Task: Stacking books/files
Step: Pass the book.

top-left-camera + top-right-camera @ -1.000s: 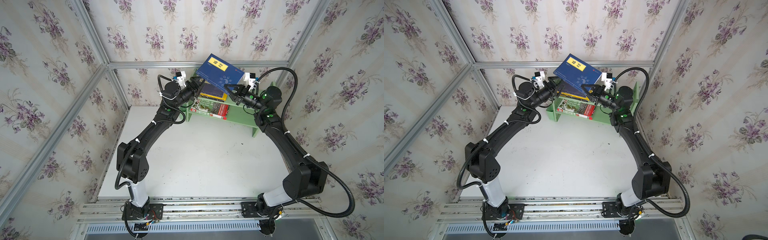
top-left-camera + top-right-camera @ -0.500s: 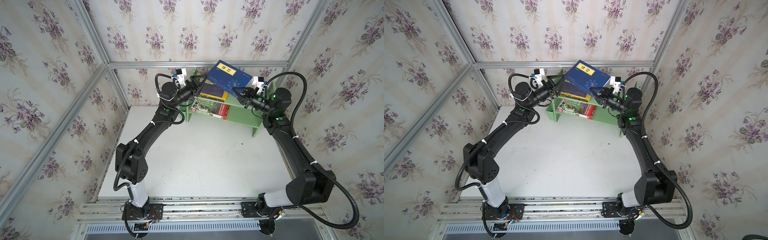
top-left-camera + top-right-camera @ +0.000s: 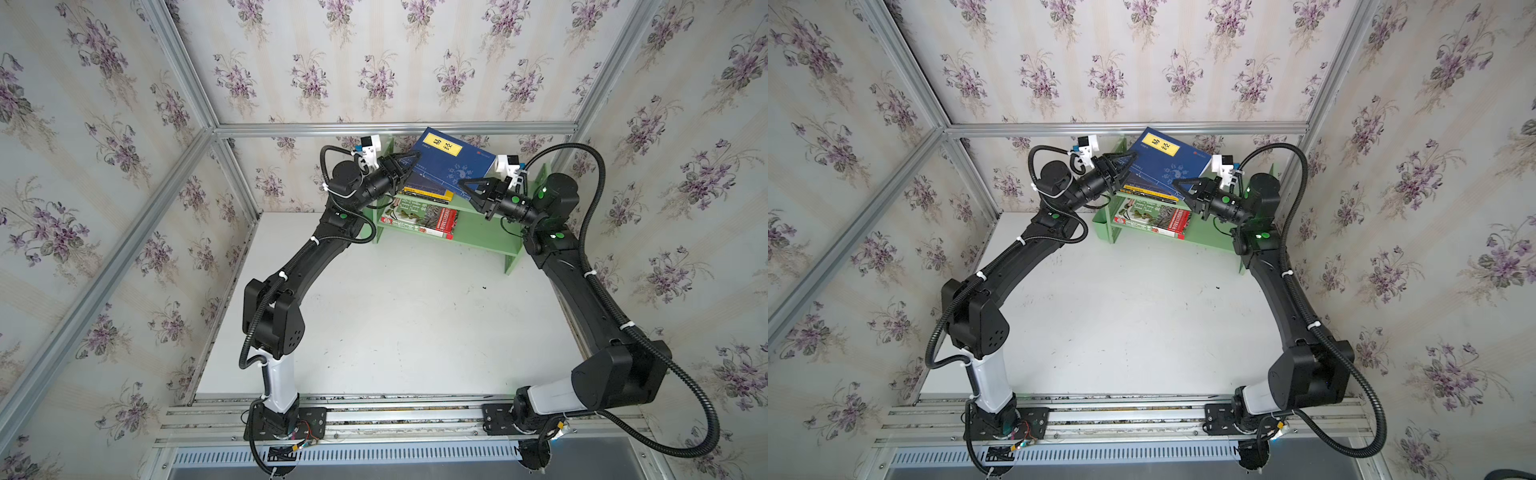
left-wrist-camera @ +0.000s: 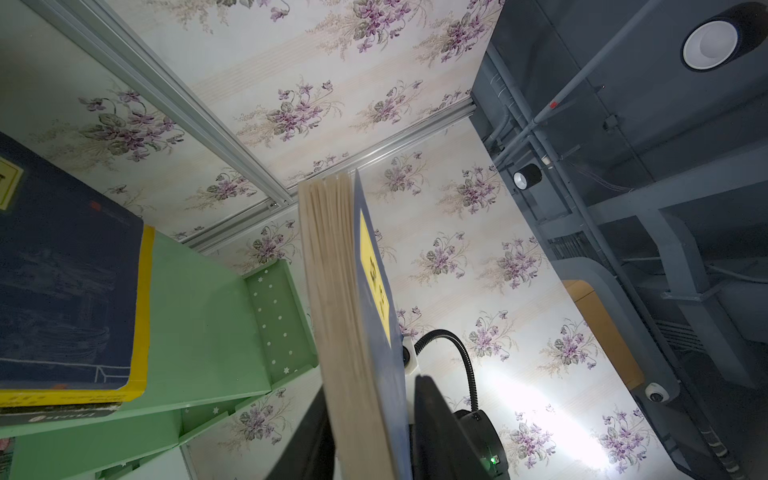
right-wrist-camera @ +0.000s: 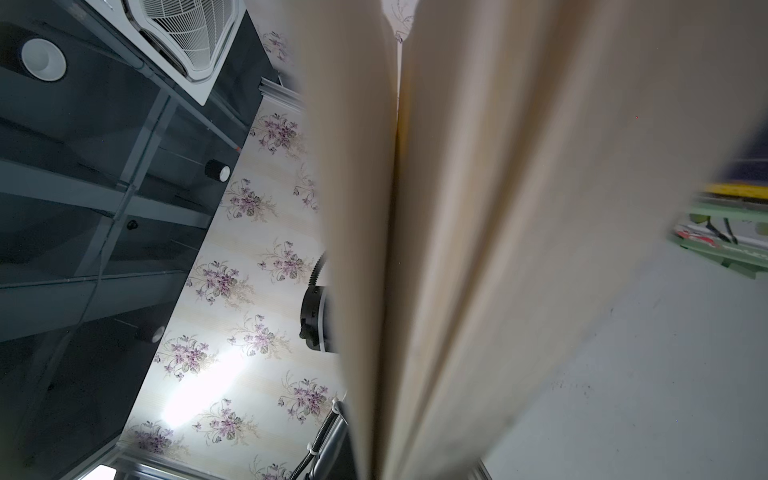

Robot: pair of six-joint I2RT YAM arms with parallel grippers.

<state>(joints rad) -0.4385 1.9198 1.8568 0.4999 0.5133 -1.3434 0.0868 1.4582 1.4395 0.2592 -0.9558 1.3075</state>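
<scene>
White tabletop (image 3: 395, 316) fills middle of frame. Pale green two-tier shelf (image 3: 482, 235) upper centre, at back wall. Navy paperback with yellow label (image 3: 453, 164) tilted in air over shelf's upper tier. Green plant-photo paperback with red band (image 3: 419, 216) flat on lower tier. Small book stack (image 3: 428, 189) on upper tier. Left gripper (image 3: 414, 156) jaws narrow, clasping navy paperback's left corner. Right gripper (image 3: 462, 183) pinched tight on its lower edge.
</scene>
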